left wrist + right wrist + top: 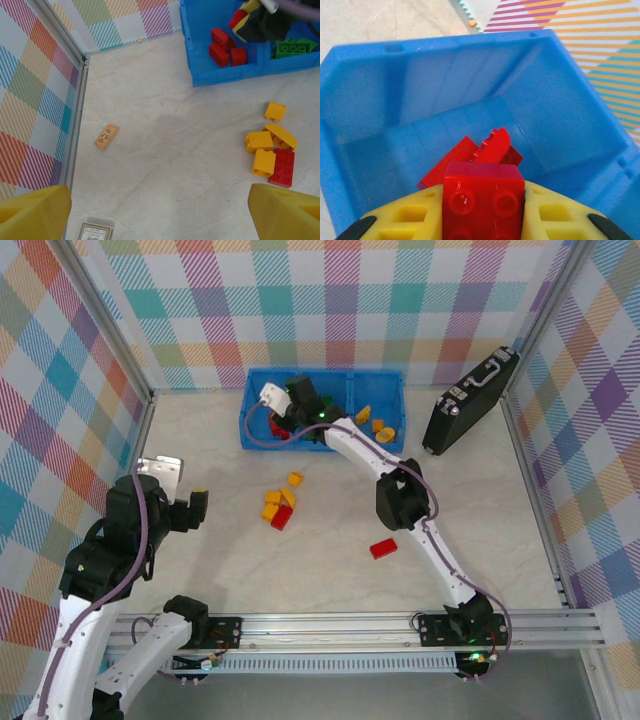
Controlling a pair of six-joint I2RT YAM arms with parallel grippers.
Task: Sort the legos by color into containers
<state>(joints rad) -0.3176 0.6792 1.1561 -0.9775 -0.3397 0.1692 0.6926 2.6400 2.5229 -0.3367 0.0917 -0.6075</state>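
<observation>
Pads of the right gripper [481,219] pinch a small red plastic brick [484,184] over the left compartment of the bright blue ribbed tray [580,115]. Left gripper [160,214] gapes empty, well short of that tray

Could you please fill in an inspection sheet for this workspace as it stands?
Surface: pale table, no spills seen.
Job's things: blue tray holds red legos, green legos, orange legos separately; loose cluster and lone red brick outside.
Clutter: tan block, black briefcase.
Grippers: left gripper open over table; right gripper shut on held red brick above tray.
Cables: purple cable along each arm.
Surroundings: checked walls, metal frame.
</observation>
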